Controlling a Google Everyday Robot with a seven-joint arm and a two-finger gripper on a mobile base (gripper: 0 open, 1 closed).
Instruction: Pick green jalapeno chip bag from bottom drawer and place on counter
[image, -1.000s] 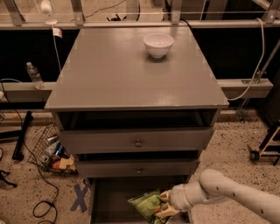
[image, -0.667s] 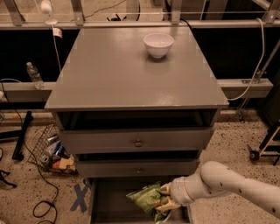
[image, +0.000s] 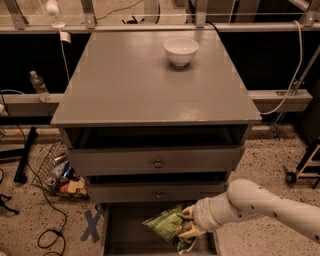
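Green foil of the chip bag (image: 164, 224) is pinched between the two pale fingers (image: 186, 213) of the gripper (image: 187, 223), one finger above the bag's right end and one below it, both pressed into the crinkled wrapper. The bag sticks out from the fingers toward 9 o'clock, tilted, with its left corner pointing across the open bottom drawer (image: 125, 240). It hangs over the right half of that drawer; whether its underside touches the drawer floor I cannot tell.

From the gripper the white arm (image: 260, 202) runs off toward 3 o'clock, thick at the wrist and leaving past the right edge near the bottom corner.

At 12 o'clock from the gripper stand the two upper drawers, each with a round knob: the middle drawer (image: 125, 192) just above the bag, the top drawer (image: 110, 162) above that, pulled a little forward with a dark gap over it. Over them lies the grey counter (image: 140, 85), and at its far edge, toward 12 o'clock, sits a white bowl (image: 181, 50), well apart from the bag.

On the speckled floor, at 9 o'clock from the drawers, a wire basket (image: 52, 170) holds cans and scraps, with a blue tape cross (image: 91, 225) just below it. A water bottle (image: 39, 86) stands on the ledge at 10 o'clock.
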